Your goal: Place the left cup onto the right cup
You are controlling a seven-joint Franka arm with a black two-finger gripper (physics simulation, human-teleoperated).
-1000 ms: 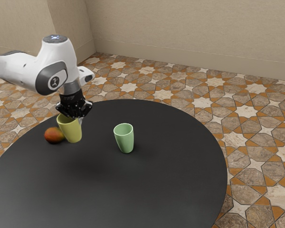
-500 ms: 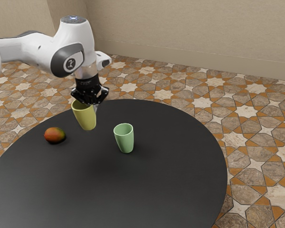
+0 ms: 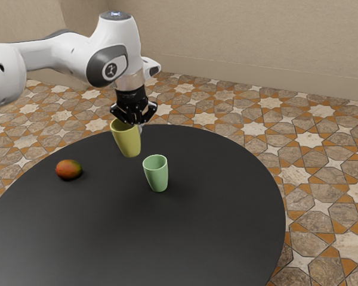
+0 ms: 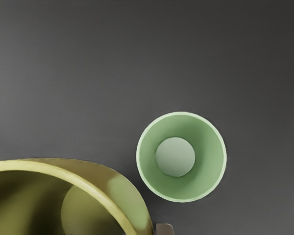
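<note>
In the exterior view, the white arm (image 3: 77, 56) is coming in from the exterior view's left and bending down over a round black table (image 3: 185, 238). At its end the black gripper (image 3: 133, 119) is pointing down. Its two fingers are pinching the top edge of the yellow cup (image 3: 126, 139), so the gripper is clamped on that cup. The yellow cup is hanging in the air above the table, not touching it. It is leaning a little, with its open top up by the fingers.

The green cup (image 3: 156, 173) is standing straight up on the table with its open side up. It is sitting lower than the yellow cup and near it, toward the exterior view's right. The two cups are not touching.

A red and orange mango (image 3: 68, 170) is lying on the table, well apart from both cups, toward the exterior view's left. Around the table a floor (image 3: 298, 125) with star tiles is showing, and a plain tan wall (image 3: 256, 36) is standing behind it.

In the wrist view, the camera is looking down at the dark table (image 4: 137, 58). The yellow cup (image 4: 112, 188) is looking big and close, right under the hand, and its inside is showing. The green cup (image 4: 181, 156) is sitting just beside it, and we are looking straight into it, down to its round bottom. A thin strip of table is showing between the two cups.
</note>
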